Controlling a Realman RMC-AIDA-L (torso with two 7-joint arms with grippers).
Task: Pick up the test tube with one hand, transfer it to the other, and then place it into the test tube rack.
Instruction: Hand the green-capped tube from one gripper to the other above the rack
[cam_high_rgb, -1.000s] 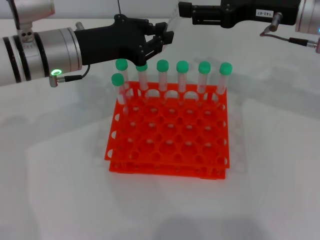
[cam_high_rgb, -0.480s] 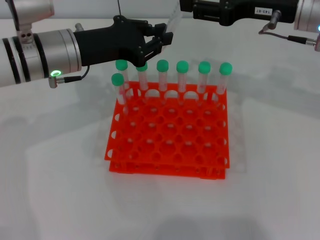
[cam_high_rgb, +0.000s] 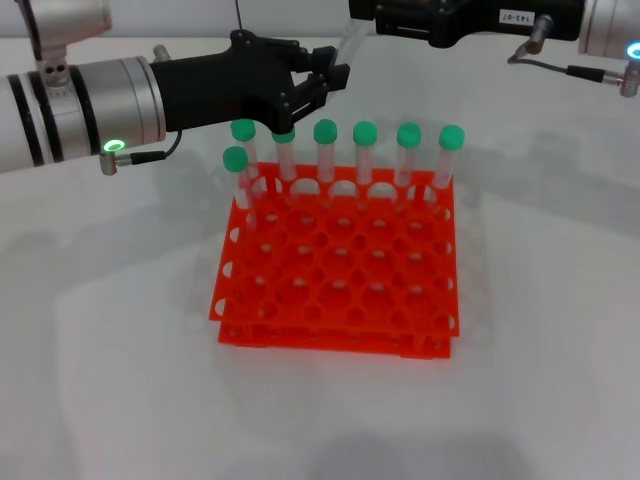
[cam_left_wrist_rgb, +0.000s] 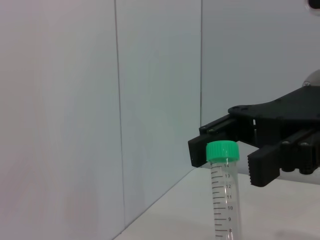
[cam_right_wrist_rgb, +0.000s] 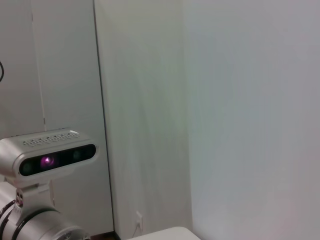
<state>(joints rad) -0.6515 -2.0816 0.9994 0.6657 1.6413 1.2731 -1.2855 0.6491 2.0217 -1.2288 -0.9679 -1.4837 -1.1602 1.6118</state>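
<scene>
Nearest, on the table (cam_high_rgb: 120, 380): the test tube rack (cam_high_rgb: 335, 290), other green-capped tubes (cam_high_rgb: 365, 150) upright along its far rows. Just behind and above, pinched by the left gripper (cam_high_rgb: 325, 80) and tilting toward the back: the test tube (cam_high_rgb: 348, 45). Farthest, spread to either side of the green cap, apparently not touching it: the right gripper (cam_left_wrist_rgb: 230, 161). Likely hazards: letting go on the left before a firm close on the right, dropping the tube onto the rack; closing on the slick cap alone, twisting it askew.

Silver-white arms, black bands; black jaws, white label.
</scene>
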